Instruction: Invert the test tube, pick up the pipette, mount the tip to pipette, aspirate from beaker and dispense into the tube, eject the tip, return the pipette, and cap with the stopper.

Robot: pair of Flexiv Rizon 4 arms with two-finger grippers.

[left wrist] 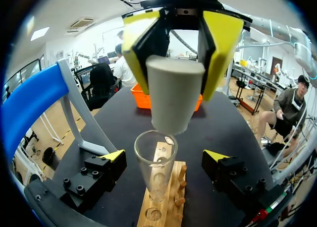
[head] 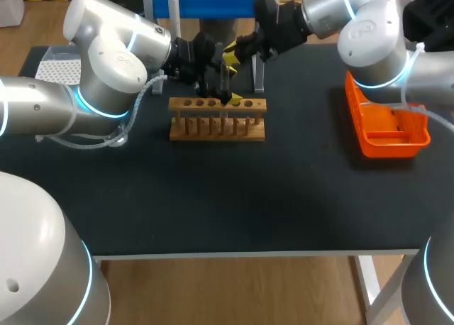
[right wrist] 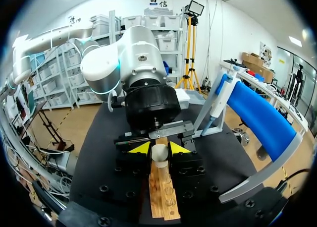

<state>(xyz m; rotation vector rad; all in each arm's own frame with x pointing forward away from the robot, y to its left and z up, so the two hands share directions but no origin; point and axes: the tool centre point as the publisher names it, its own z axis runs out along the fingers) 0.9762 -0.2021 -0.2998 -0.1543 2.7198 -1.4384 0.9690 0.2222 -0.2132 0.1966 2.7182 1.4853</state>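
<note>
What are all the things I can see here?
test tube: one, clear, upright in the rack
stopper: one, pale grey, just above the tube's mouth
rack: one, wooden, middle of the table
stand: one, blue bar, back of the table
tray: one, orange, right side
tip box: one, white, back left
left gripper: one, black with yellow tips, fingers open either side of the tube
right gripper: one, same colours, fingers shut on the stopper

My left arm (head: 106, 62) and right arm (head: 369, 34) are silvery-white, with rounded joints ringed in glowing light blue. A pale cable (head: 140, 101) loops under the left. My left pincer (left wrist: 165, 156) and right pincer (right wrist: 159, 148) are black, screw-studded blocks with yellow wedge tips.
</note>
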